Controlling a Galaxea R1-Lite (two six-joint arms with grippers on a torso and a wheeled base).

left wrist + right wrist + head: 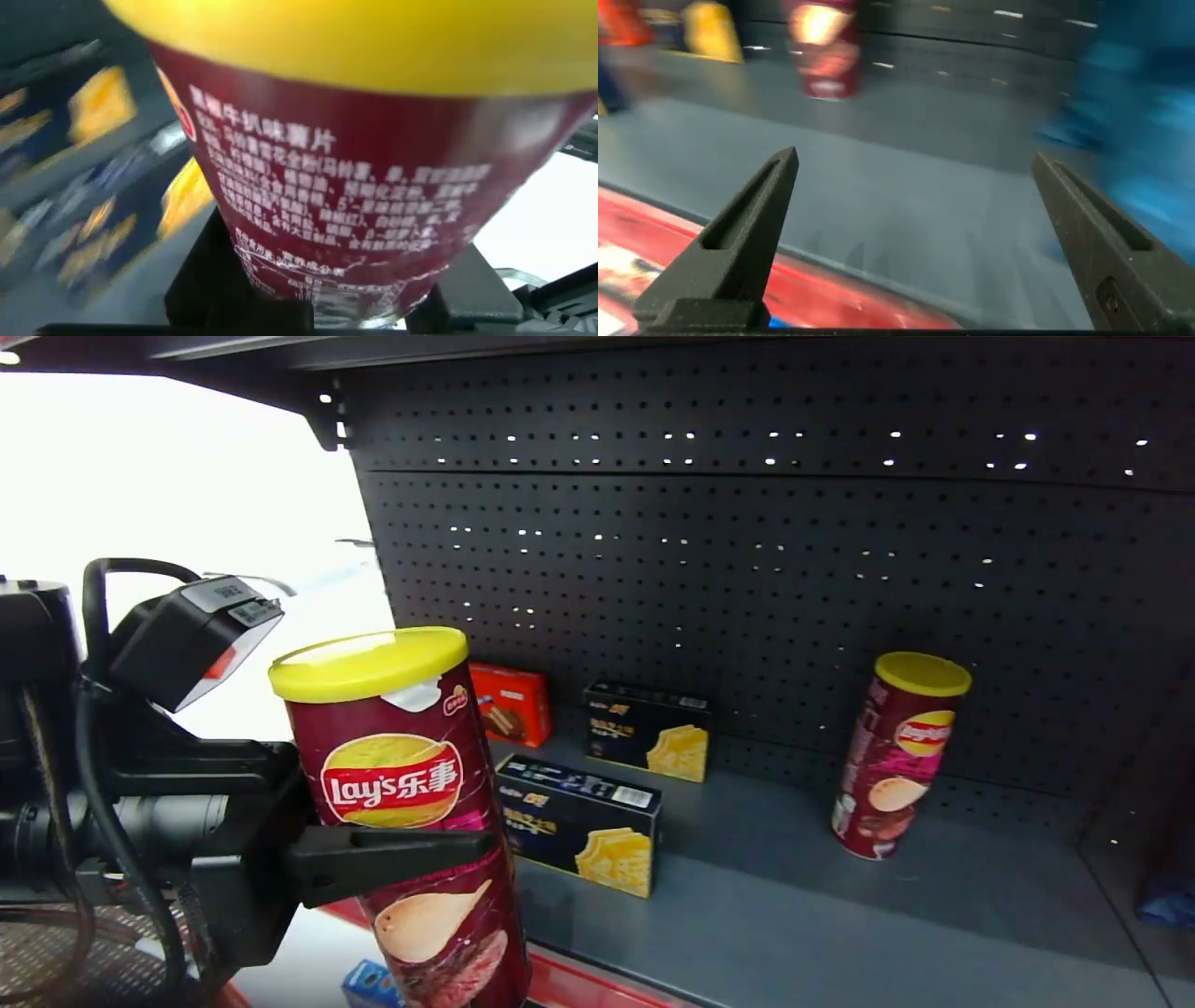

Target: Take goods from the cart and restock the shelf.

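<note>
My left gripper (411,859) is shut on a maroon chip can with a yellow lid (401,756), held upright just in front of the shelf's left front edge. That can (346,196) looms close in the left wrist view, between the fingers. A second chip can (896,756) stands upright on the grey shelf board (794,905) toward the right, and appears far off as the standing can (827,51). My right gripper (924,233) is open, its fingers spread wide over the shelf board near the red front edge (710,261).
Two dark biscuit boxes (583,821) (649,728) and a red box (509,702) sit on the shelf's left part. A perforated black back panel (794,541) closes the rear. A blue package (1167,901) lies at the right end. The shelf's middle front is bare.
</note>
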